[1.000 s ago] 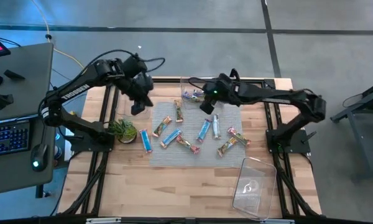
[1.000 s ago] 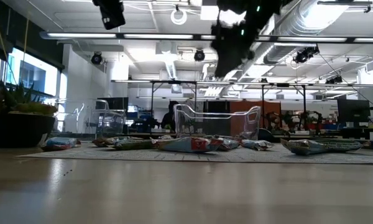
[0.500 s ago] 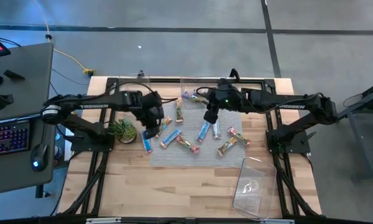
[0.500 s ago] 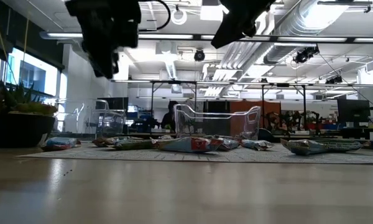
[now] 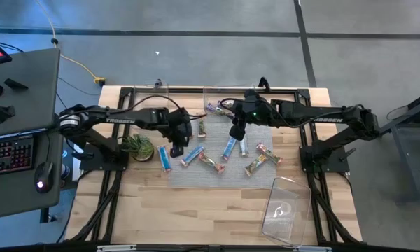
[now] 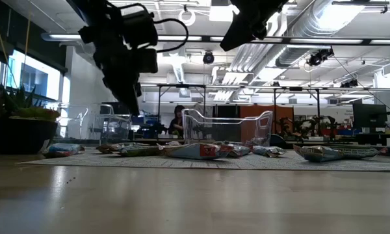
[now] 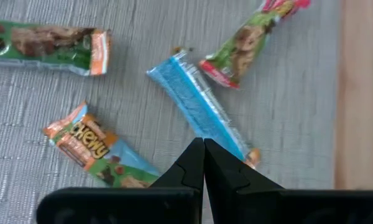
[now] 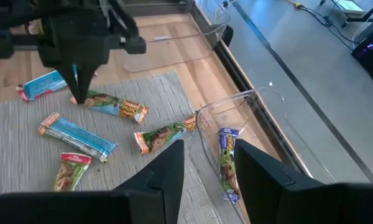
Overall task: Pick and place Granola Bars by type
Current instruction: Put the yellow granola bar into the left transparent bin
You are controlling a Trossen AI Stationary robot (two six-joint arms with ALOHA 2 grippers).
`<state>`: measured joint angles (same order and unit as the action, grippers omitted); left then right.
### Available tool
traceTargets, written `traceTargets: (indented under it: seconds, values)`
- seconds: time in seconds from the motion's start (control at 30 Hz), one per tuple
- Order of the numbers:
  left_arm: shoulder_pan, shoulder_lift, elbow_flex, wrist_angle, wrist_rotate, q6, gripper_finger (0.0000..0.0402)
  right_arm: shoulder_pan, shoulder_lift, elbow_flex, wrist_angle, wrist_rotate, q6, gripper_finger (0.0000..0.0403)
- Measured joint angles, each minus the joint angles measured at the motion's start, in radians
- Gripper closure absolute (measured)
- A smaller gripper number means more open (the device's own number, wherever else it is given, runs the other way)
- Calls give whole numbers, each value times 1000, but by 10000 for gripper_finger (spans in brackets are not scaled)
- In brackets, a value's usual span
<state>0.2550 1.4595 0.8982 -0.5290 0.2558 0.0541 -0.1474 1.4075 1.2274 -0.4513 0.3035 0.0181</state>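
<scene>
Several wrapped granola bars lie flat on a grey mat (image 5: 220,150). Among them are a blue bar (image 7: 202,112), an orange Chewy bar (image 7: 93,149), a green bar (image 7: 43,42) and a green-and-red bar (image 7: 252,37). My left gripper (image 7: 203,144) is shut and empty. It hangs above one end of the blue bar (image 5: 192,155), clear of the mat in the low view (image 6: 131,109). My right gripper (image 8: 208,155) is open and empty, high over the mat's far middle (image 5: 235,133). One purple bar (image 8: 227,155) lies in a clear bin (image 8: 261,99).
A small green plant (image 5: 138,147) stands just left of the mat, close to my left arm. Another clear bin (image 5: 287,206) lies at the table's near right. A further blue bar (image 5: 164,158) lies at the mat's left edge. Bare wood spreads toward the near edge.
My left gripper has dropped steeply from high over the table's far left, going right and nearer, to just above the bars on the mat's left part; it has stayed shut. My right gripper rose a little over the mat's middle early on, then kept still.
</scene>
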Motion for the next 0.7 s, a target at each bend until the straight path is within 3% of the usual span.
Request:
traceTargets:
  seconds: [0.13,0.43,0.57,0.7]
  values:
    - [0,48,-1,24,-13,51,390,0,0,0,0,0,0,279]
    - [1,78,0,67,-287,-10,367,0,0,0,-8,0,0,279]
    - [0,78,0,68,-296,17,361,0,0,0,-12,0,0,279]
    - [0,84,0,67,-268,47,329,0,0,0,-26,0,0,279]
